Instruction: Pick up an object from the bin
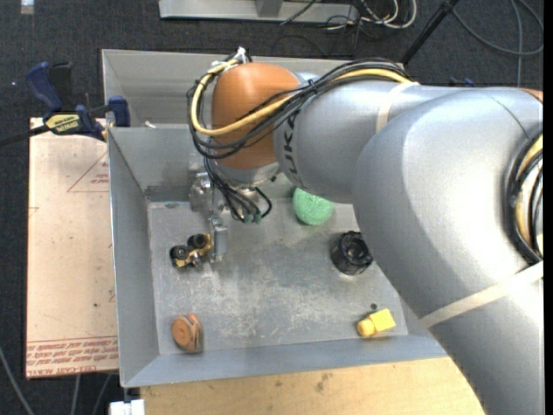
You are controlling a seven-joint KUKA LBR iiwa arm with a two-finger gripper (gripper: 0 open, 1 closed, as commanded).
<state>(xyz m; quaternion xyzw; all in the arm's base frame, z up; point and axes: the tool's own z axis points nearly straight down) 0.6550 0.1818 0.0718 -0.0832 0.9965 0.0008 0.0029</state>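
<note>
Black-and-yellow toy (191, 254): small knobbly plastic piece, perhaps a little vehicle, on the floor of the grey metal bin (130, 258). It lies at the view's left of the gripper's tip, touching it or just beside it; I cannot tell which.
Gripper (214, 249): low over the bin floor, beneath the orange wrist cover (251, 115). Whether it is apart, together or clamped on anything cannot be told from this angle.
Green rounded lump (311, 207): right of the gripper and a little farther back, apart from it.
Black round knob-like piece (350, 253): well to the gripper's right.
Yellow plastic block (377, 323): far right of the gripper, toward the front.
Brown round disc (187, 333): in front of the gripper, well apart.
Risk, missed grasp: the toy seems to sit beside the tip, not under it, so closing here could catch only an edge or nothing.
Risk, knock: a sideways nudge could flick the toy away.
Risk, slip: its small, uneven shape could slide out of a shallow hold on lifting.
Risk, floor contact: going lower could press the tip against the metal.
</note>
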